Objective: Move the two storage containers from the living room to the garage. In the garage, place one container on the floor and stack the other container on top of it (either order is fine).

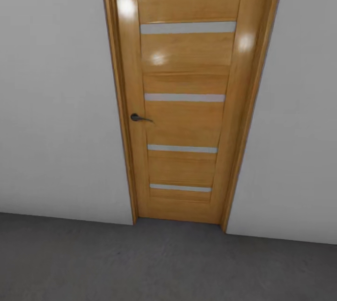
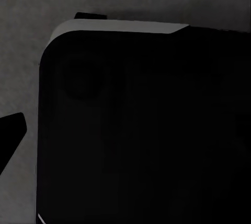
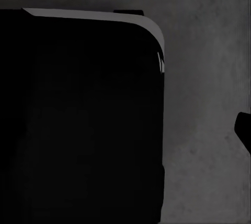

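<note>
The two storage containers are out of view. I face a closed wooden door (image 1: 185,100) set in a pale grey wall, with the dark grey concrete floor (image 1: 168,263) in front of it. In the left wrist view one dark fingertip (image 2: 11,130) pokes in over the floor beside my black base (image 2: 141,130). In the right wrist view another dark fingertip (image 3: 243,130) shows beside the same black base (image 3: 78,119). Nothing is seen between the fingers, and the jaws' state does not show.
The door has several pale horizontal strips and a dark lever handle (image 1: 138,117) on its left side. Pale grey wall (image 1: 56,104) runs on both sides of the frame. The mottled concrete floor (image 3: 209,78) lies beneath both arms.
</note>
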`<state>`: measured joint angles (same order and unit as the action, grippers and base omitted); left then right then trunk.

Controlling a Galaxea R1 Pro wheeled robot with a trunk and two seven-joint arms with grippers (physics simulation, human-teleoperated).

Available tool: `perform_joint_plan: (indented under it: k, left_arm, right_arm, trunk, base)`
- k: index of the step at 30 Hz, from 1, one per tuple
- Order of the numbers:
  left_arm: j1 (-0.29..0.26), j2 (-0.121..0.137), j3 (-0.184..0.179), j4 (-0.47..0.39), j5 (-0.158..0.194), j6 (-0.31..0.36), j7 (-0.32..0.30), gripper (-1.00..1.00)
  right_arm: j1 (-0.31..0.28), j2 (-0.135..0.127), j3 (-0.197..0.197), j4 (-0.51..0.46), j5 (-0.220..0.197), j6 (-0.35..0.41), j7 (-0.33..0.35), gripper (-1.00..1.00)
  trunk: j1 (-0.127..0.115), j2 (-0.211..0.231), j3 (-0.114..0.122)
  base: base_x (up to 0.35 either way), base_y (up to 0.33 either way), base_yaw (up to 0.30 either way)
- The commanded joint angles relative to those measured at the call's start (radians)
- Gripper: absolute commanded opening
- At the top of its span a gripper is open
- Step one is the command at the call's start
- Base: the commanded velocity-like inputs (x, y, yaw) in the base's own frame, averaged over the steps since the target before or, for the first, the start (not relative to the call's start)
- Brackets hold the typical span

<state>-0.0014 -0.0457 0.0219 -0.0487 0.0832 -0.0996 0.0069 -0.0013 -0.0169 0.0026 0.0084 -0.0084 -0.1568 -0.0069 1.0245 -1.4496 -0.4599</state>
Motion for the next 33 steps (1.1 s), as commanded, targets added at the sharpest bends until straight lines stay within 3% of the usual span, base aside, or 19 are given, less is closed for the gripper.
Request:
perform_joint_plan:
  k: [1, 33]
  left_arm:
    - [0.000, 0.000, 0.001, 0.000, 0.009, -0.003, 0.001, 1.00]
    - [0.000, 0.001, 0.003, -0.002, 0.007, -0.008, 0.001, 1.00]
  right_arm:
    - [0.000, 0.000, 0.000, 0.001, -0.001, -0.004, -0.001, 1.00]
    - [0.000, 0.000, -0.001, 0.002, -0.001, -0.006, -0.001, 1.00]
  trunk:
    - [0.001, 0.000, -0.001]
    - [0.001, 0.000, -0.001]
  base:
    - [0.277, -0.170, 0.000]
    - [0.285, -0.129, 0.000]
